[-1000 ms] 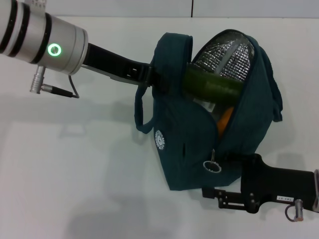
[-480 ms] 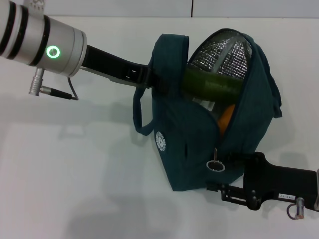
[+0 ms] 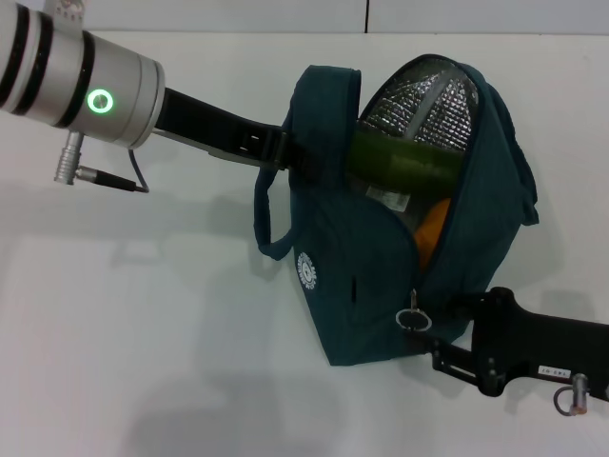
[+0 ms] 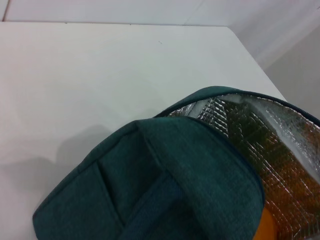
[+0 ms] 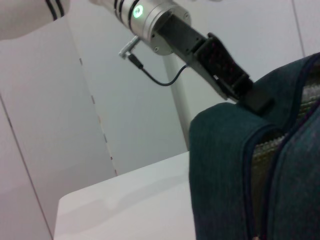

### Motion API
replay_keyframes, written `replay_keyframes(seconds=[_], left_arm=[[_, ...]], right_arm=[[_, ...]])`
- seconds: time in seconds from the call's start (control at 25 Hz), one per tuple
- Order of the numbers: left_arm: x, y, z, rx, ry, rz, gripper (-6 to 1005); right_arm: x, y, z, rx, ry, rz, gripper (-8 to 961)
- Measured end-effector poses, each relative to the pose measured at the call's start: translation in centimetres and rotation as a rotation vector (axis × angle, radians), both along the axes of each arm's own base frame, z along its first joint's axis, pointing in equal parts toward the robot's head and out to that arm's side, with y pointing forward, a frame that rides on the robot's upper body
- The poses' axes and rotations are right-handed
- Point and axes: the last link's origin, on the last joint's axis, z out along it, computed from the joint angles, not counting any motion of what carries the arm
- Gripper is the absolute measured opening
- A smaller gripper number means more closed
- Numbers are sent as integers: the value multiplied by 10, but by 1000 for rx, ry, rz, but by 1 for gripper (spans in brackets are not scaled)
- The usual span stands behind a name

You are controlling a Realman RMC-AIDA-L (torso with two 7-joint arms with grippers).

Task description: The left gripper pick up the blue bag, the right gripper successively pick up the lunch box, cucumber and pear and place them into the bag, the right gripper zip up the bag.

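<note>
Blue bag resting on the white table, mouth gaping along the unzipped edge, silver lining showing at the top. Left gripper clamped on the bag's upper left corner, just above the loop of the carry strap; fingers buried in the fabric, so closed on the bag itself. Inside the opening: cucumber lying across the mouth just under the lining, a patch of orange (pear or box, impossible to tell) lower down, toward the bag's right wall. Zip pull ring hanging at the bottom end of the open zip line, on the bag's lower front. Right gripper tucked against the bag's bottom right corner, right beside that ring; fingers partly open. From the left wrist: bag's dark top panel close up, lining beyond it.
</note>
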Motion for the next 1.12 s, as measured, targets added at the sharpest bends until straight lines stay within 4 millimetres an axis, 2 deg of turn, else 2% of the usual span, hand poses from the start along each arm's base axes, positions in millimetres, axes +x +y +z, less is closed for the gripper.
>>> replay_keyframes(seconds=[0.72, 0.92, 1.12], left_arm=[[0, 0, 0, 3, 0, -4, 41], [-1, 0, 0, 3, -2, -2, 41], [-2, -2, 1, 5, -26, -2, 50]], right_arm=[[3, 2, 1, 4, -12, -18, 303], [3, 3, 1, 10, -18, -15, 78], [2, 3, 1, 12, -13, -12, 45]])
